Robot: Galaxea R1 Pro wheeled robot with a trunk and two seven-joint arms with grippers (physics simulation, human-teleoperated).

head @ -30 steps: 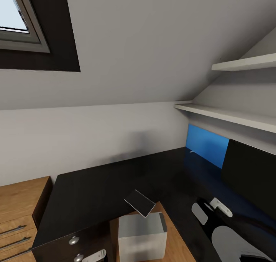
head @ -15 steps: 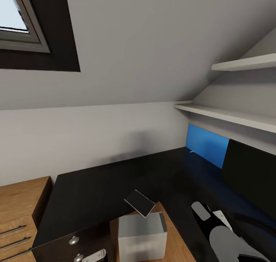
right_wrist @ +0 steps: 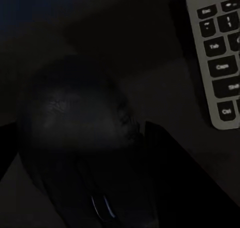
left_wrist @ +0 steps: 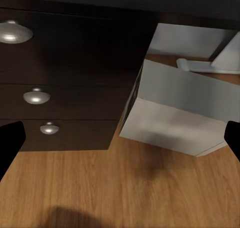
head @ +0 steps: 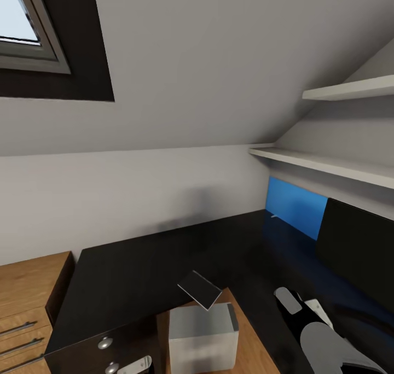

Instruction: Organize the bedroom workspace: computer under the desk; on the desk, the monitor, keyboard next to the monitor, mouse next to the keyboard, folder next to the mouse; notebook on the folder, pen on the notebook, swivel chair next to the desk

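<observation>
My right gripper (right_wrist: 125, 153) sits low over the small rounded black mouse (right_wrist: 80, 138) on the glossy black surface (head: 142, 270), beside the silver-framed keyboard (right_wrist: 217, 58); whether it grips, I cannot tell.

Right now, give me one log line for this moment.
right gripper: at mouse, grip unclear | keyboard: beside mouse | left gripper: open, facing computer

The glossy black table (head: 137, 270) runs in an L along the far and right walls. The notebook (head: 200, 290) lies at its near edge, the monitor (head: 355, 253) stands at right. The computer (head: 202, 335) sits on the wooden floor (left_wrist: 120, 188) beside the drawers.
</observation>
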